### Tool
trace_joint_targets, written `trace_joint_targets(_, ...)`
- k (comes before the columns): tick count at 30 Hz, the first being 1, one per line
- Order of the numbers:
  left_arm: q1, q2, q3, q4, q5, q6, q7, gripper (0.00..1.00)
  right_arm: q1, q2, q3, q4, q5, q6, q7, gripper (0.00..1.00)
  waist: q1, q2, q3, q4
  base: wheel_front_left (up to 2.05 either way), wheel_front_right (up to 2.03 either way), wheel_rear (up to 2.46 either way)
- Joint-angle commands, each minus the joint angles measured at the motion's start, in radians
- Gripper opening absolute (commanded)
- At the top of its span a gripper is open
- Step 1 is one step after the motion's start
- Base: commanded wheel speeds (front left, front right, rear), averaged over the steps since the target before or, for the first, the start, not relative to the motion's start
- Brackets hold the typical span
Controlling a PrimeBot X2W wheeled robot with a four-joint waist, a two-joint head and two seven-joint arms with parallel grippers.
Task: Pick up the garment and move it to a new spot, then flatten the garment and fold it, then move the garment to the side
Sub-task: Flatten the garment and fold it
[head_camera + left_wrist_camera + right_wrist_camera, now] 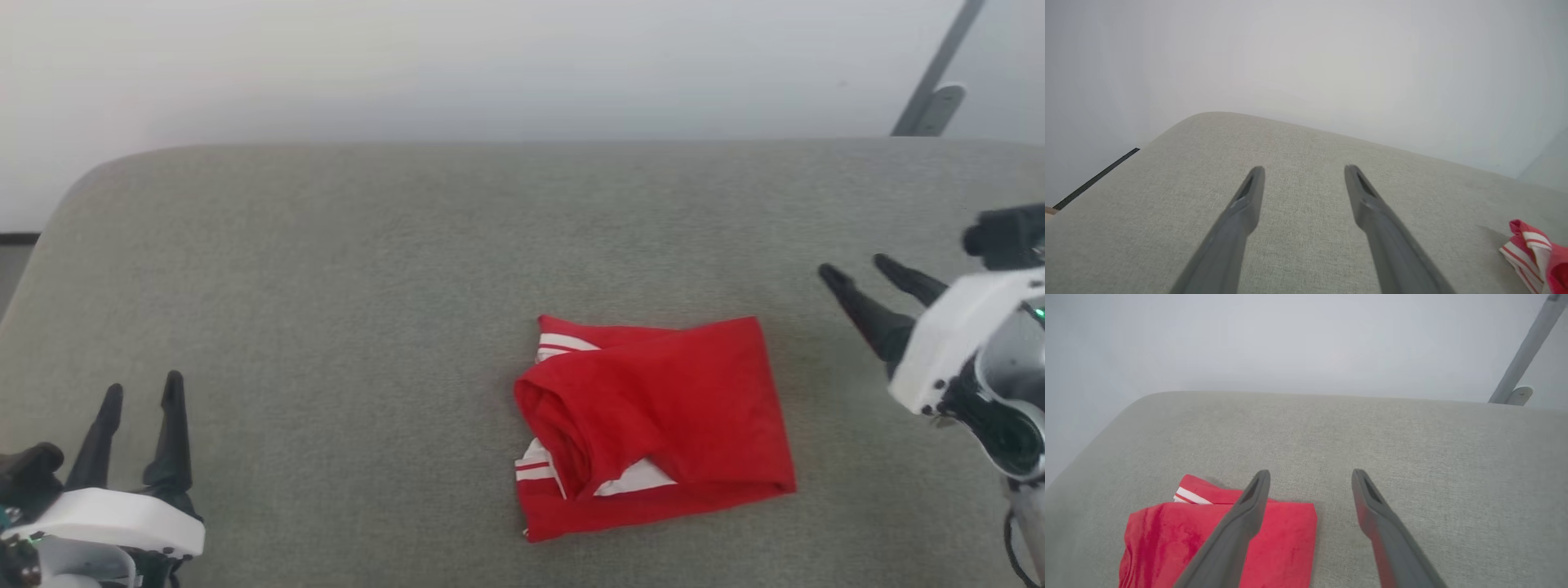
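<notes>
Setting is looking like a bare indoor test room rather than a lived-in home, though this cannot be settled. A grey woven upholstered surface (326, 269) with a rounded corner is spreading across the foreground; a plain white wall (490, 65) is standing behind it; a slanted grey metal pole (947, 47) with a foot bracket (943, 102) is leaning at upper right.

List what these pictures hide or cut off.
Head view: the folded bright red fabric garment hides its own inner layers.
Left wrist view: the right edge cuts off most of it.
Right wrist view: the bottom edge and one finger of the right gripper cover part.
</notes>
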Motion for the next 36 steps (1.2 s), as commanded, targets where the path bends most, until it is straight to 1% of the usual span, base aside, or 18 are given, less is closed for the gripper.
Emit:
trace_joint_targets(1,0.014,0.01,0.006,-0.005,0.004,-0.003,-0.004,1.0,0.023,-0.003,-0.009,0.001,-0.01,0.0,-0.05,1.0,0.0,-0.0001,-0.013,-0.017,0.0,0.0,0.0)
trace_joint_targets(6,0.03,0.02,0.012,-0.002,0.007,-0.003,-0.004,1.0,0.071,-0.022,-0.038,0.032,-0.035,0.0,-0.214,1.0,0.0,-0.0001,-0.033,-0.044,0.0,0.0,0.0)
trace_joint_targets(7,0.04,0.023,0.01,-0.001,0.006,-0.003,-0.004,1.0,0.09,-0.032,-0.045,0.058,-0.06,0.0,-0.29,1.0,0.0,-0.0001,-0.042,-0.051,0.0,0.0,0.0)
trace_joint_targets(8,0.043,0.025,0.009,0.0,0.007,-0.003,-0.004,1.0,0.1,-0.028,-0.051,0.071,-0.061,0.0,-0.32,1.0,0.0,-0.0001,-0.047,-0.055,0.0,0.0,0.0)
trace_joint_targets(11,0.053,0.028,0.012,0.001,0.004,-0.003,-0.004,1.0,0.133,-0.031,-0.052,0.112,-0.079,0.0,-0.398,1.0,0.0,-0.0001,-0.06,-0.065,0.0,0.0,0.0)
trace_joint_targets(15,0.066,0.037,0.007,0.001,0.009,-0.003,-0.004,1.0,0.166,-0.03,-0.046,0.161,-0.081,0.0,-0.474,1.0,0.0,-0.0001,-0.072,-0.074,0.0,0.0,0.0)
trace_joint_targets(26,0.1,0.047,0.014,0.001,0.008,-0.003,-0.004,1.0,0.208,-0.028,-0.04,0.239,-0.058,0.0,-0.59,1.0,0.0,-0.0001,-0.093,-0.078,0.0,0.0,0.0)
trace_joint_targets(36,0.094,0.048,0.011,0.007,0.009,-0.003,-0.004,1.0,0.215,-0.031,-0.027,0.259,-0.045,0.0,-0.606,1.0,0.0,-0.0001,-0.094,-0.072,0.0,0.0,0.0)
